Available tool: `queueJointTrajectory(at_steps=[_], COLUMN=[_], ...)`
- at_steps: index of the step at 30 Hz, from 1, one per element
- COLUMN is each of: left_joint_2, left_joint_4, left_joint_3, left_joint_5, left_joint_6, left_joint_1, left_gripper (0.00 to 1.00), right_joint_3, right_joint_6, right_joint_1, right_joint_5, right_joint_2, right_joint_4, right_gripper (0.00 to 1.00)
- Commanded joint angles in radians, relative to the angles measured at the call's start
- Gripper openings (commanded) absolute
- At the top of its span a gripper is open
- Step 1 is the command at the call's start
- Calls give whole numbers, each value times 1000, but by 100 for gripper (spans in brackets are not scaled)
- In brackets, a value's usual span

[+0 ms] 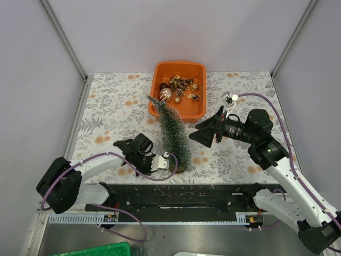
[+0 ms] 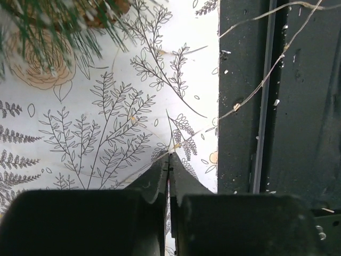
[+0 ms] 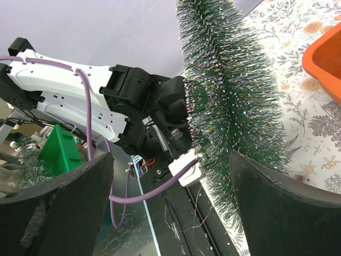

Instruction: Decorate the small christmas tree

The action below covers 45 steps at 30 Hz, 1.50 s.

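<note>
The small christmas tree (image 1: 173,133) stands upright on its brown base on the floral mat, just in front of the orange tray (image 1: 198,109). My left gripper (image 1: 171,164) is low beside the tree's base. In the left wrist view it (image 2: 169,156) is shut, with a thin wire (image 2: 234,106) pinched at its tips and tree needles (image 2: 48,26) at the top left. My right gripper (image 1: 200,133) is open and empty, right of the tree at mid height. In the right wrist view the tree (image 3: 229,96) stands just beyond the open right gripper (image 3: 170,208).
The tray holds several gold and brown ornaments (image 1: 178,88). A black rail (image 1: 181,194) runs along the mat's near edge, with loose wire on it (image 2: 277,64). A green bin (image 3: 58,149) sits below the table at the near left. Walls enclose three sides.
</note>
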Motion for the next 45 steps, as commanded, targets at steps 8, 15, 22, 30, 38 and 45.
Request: queueJointTrajectory(at_steps=[8,15,22,30,38,45], left_joint_2=[-200,-357,-499,-610,-552,-535], left_joint_4=[-121,-236,-350,-417,-420,-274], left_joint_3=[26,53,75,150,325,352], left_joint_5=[-49,-98,-147,-190,-44,-24], left_joint_6=[-78,-102,-95,-44,-35,-140], left_joint_1=[9,18,61,288,552,555], left_gripper=[0,0,0,0,0,0], right_joint_3=[42,68,119,150,136,134], right_joint_6=[-2,27,13,-27,-21,-30], right_joint_1=[-2,0,6,6,8,8], right_joint_5=[27,-11,-51,-41,-45,-45], right_joint_2=[0,49,130,165,185,173], right_joint_4=[65,151,203,191,209,191], right_gripper=[99,99,99,99,99,99])
